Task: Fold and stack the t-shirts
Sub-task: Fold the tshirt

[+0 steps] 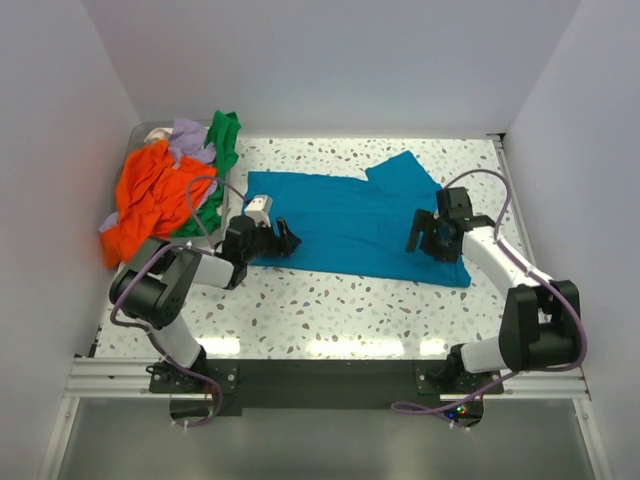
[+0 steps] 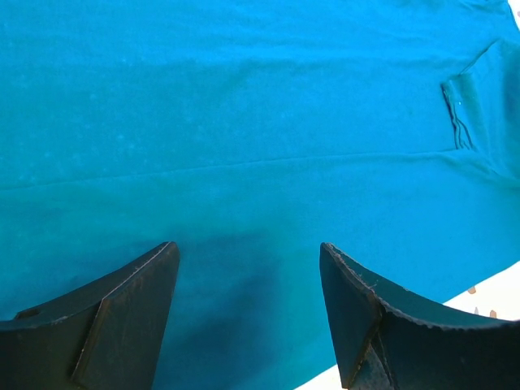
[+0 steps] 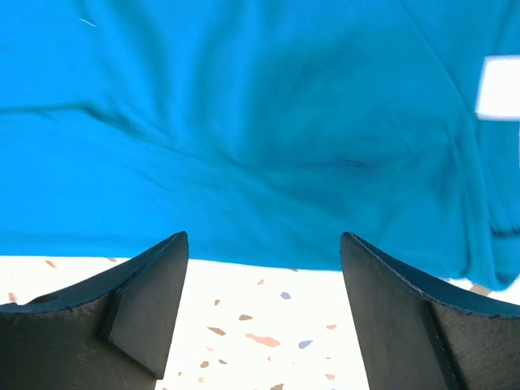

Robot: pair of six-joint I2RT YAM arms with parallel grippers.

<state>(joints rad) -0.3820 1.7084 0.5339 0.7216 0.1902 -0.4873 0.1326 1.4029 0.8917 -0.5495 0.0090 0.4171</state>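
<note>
Currently: speckled terrazzo table (image 1: 330,320), lit white.

Teal t-shirt (image 1: 350,225) spread flat across the table's middle, largest item, one sleeve (image 1: 405,170) angled toward the far edge. Left wrist view shows a long crease running across the cloth.

Heap at the far-left corner, well apart from the right arm: orange t-shirt (image 1: 150,195) the bulk of it, green t-shirt (image 1: 225,135) at the far right side of the heap, lavender t-shirt (image 1: 188,140) on top. All three crumpled, unfolded.

Left gripper (image 1: 285,240) over the teal shirt's left end, jaws spread, nothing between them, only teal cloth below.

Right gripper (image 1: 422,238) over the shirt's right part, jaws spread and empty; its wrist view shows the shirt's edge with bare table beneath the fingers (image 3: 146,301).
</note>
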